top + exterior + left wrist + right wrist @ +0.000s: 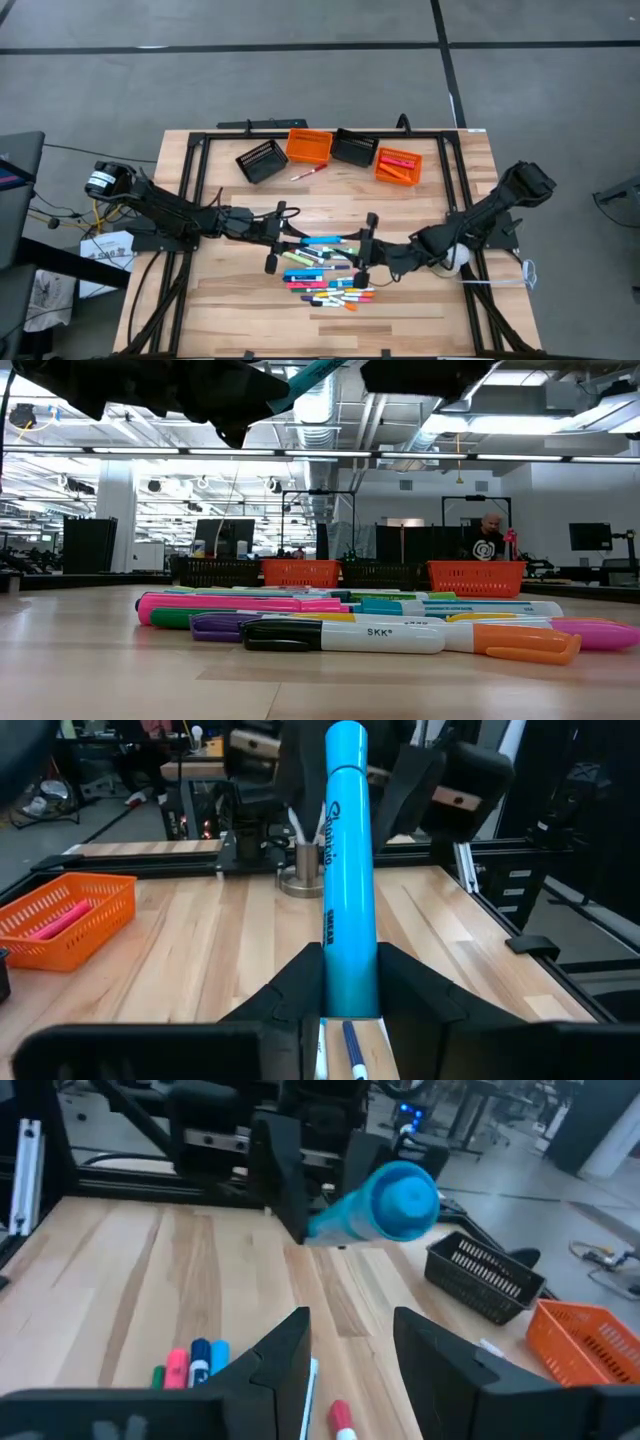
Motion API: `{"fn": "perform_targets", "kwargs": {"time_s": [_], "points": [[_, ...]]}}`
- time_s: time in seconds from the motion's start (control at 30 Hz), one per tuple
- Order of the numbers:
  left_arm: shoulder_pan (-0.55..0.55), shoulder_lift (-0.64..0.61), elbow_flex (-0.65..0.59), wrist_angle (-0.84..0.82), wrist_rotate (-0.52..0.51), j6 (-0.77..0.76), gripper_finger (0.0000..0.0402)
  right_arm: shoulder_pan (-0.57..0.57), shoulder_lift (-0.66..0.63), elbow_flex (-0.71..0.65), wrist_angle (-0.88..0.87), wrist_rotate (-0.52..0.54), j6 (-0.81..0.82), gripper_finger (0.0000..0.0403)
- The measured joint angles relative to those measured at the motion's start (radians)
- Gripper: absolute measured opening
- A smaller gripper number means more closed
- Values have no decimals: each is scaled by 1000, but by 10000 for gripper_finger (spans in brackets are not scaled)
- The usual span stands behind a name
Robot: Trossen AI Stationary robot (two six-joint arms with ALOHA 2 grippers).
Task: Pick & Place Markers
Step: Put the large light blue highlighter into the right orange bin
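- Above the middle of the pale wooden table (240, 300), the left gripper (350, 982) was clamped on a light blue marker with a round cap (349, 870), its fingers pressed to the barrel's lower end, which ended in a flat edge between them.
- The right gripper (352, 1348) hung facing it with its fingers parted and nothing between them; the blue marker's cap end pointed toward it from farther off, not touching.
- From overhead the held marker showed as a thin blue bar between the two arms, over the heap.
- The other markers (325, 280), capped sticks in pink, green, purple, orange, blue and white, lay in a loose pile on the table below both grippers; how many lay underneath was hard to make out.
- At table height both grippers were cut off by the frame's top edge, only dark shapes showing.
- Along the far edge stood two orange mesh bins (309, 146) and two black mesh bins (262, 160); one red marker (308, 172) lay apart near them.
- A person (488, 538) sat far back in the room, partly hidden behind a bin.
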Motion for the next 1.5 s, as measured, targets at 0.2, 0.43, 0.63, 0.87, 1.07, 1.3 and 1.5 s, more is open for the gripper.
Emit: {"fn": "perform_targets", "kwargs": {"time_s": [0.2,0.43,0.63,0.87,1.07,1.3,1.5], "points": [[0,0,0,0,17,-1,88,-34,0,0,64,-113,2,145],[0,1,0,0,26,-3,88,-50,0,0,97,-114,2,154],[0,1,0,0,26,-3,88,-62,0,0,144,-136,-4,153],[0,1,0,0,28,-3,88,-61,-1,0,199,-190,-26,140],[0,1,0,0,27,-3,88,-67,-1,0,198,-189,-25,113],[0,1,0,-1,29,-1,88,-68,-1,0,198,-189,-25,51],[1,1,0,0,57,-3,88,-68,-1,0,198,-188,-25,51]]}}
